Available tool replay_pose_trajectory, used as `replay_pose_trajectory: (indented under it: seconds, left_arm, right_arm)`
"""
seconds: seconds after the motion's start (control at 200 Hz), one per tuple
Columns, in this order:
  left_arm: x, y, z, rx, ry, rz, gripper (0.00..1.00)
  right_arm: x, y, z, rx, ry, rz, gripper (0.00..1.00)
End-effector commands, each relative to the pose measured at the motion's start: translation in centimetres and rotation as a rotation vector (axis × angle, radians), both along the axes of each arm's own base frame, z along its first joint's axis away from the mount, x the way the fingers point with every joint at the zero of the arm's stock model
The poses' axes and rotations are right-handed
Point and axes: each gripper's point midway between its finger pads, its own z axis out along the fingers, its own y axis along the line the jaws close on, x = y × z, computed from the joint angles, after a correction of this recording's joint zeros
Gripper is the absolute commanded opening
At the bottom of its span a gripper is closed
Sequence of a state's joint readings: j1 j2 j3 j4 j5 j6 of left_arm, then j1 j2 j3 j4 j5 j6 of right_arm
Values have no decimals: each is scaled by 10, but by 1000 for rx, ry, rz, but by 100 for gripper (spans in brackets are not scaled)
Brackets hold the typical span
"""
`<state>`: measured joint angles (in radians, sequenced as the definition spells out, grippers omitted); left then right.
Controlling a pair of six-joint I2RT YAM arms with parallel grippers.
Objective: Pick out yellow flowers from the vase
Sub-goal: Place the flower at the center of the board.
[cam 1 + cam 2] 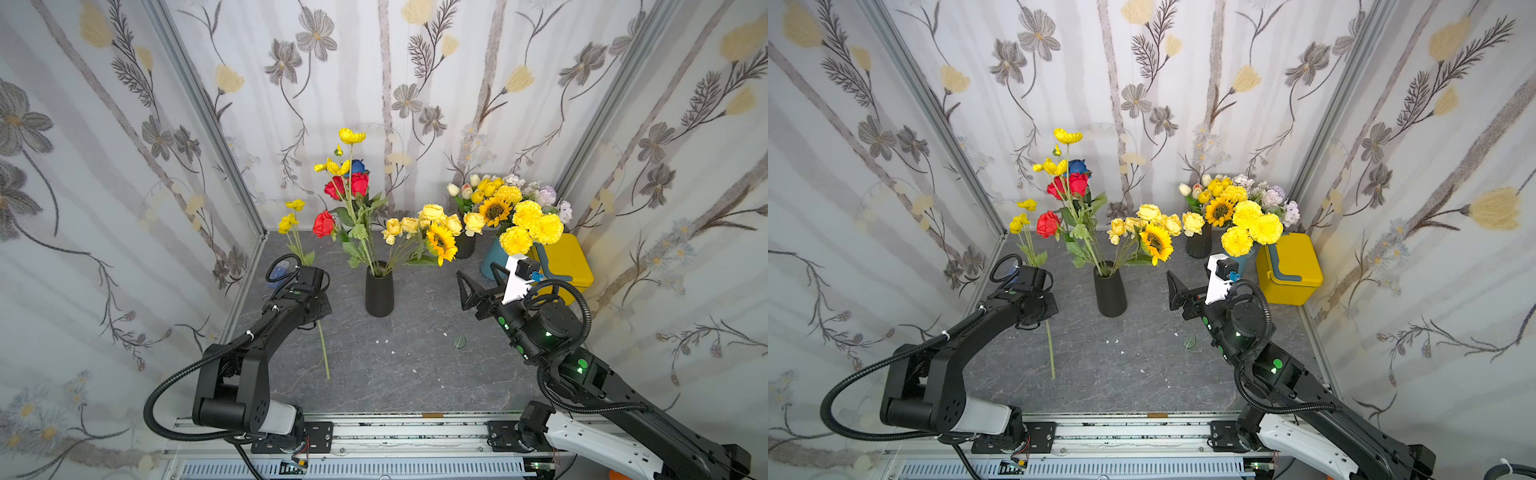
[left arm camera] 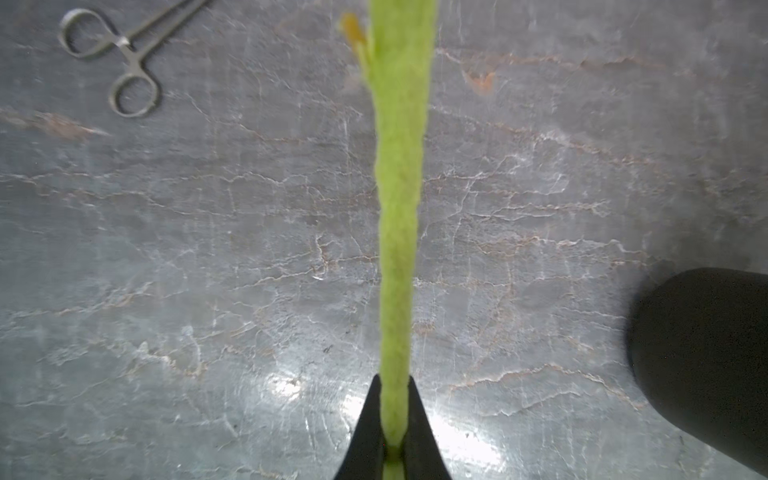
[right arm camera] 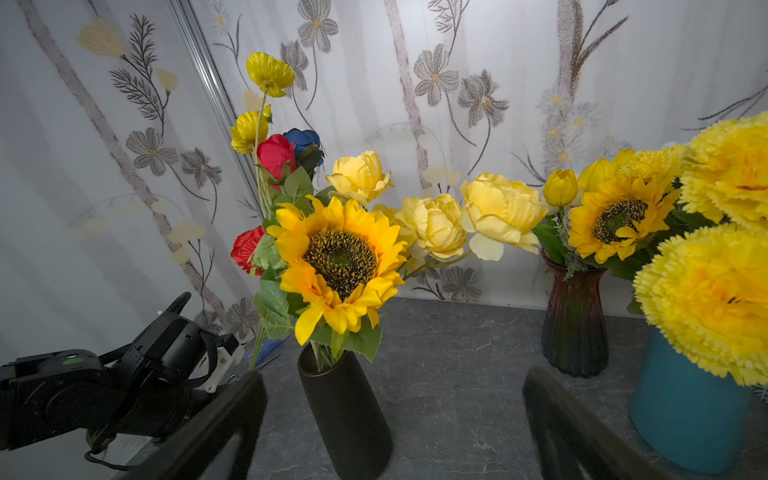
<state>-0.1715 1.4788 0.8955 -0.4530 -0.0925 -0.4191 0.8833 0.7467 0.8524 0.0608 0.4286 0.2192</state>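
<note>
In both top views a black vase (image 1: 379, 291) (image 1: 1110, 291) stands mid-table, holding a sunflower (image 1: 440, 243), pale yellow roses (image 1: 409, 224), tall yellow poppies (image 1: 351, 136), and red and blue roses. My left gripper (image 2: 394, 415) is shut on the green stem (image 2: 399, 208) of a yellow poppy spray (image 1: 291, 216), held upright to the left of the vase. The stem's lower end (image 1: 324, 353) hangs below the wrist. My right gripper (image 1: 478, 284) (image 3: 395, 374) stands open and empty to the right of the vase (image 3: 345, 411), facing it.
A dark ribbed vase (image 1: 464, 245) and a teal vase (image 1: 494, 257), both full of yellow blooms, stand at the back right beside a yellow box (image 1: 569, 262). Metal forceps (image 2: 124, 54) lie on the table near the left arm. A fallen leaf (image 1: 459, 340) lies mid-table. Wallpapered walls enclose three sides.
</note>
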Motion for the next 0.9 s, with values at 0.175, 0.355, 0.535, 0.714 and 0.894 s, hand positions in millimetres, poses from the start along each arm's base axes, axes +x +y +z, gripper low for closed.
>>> replay_pose_trajectory:
  seconds: [0.175,0.355,0.535,0.714,0.894]
  left_arm:
    - [8,6,-35,57,86,-1,0]
    - [3,6,-47,54,126,5,3]
    - [0,6,-51,40,128,24,21]
    - [3,11,-14,43,3,53,39]
    - [-1,12,45,-22,-222,92,58]
  right_arm:
    - [3,2,-4,12,3,-3,95]
    - [3,1,-7,11,10,-4,95]
    - [6,-1,-10,1,16,-32,96]
    - [8,8,-11,24,44,6,93]
    - [9,22,-18,81,57,60,87]
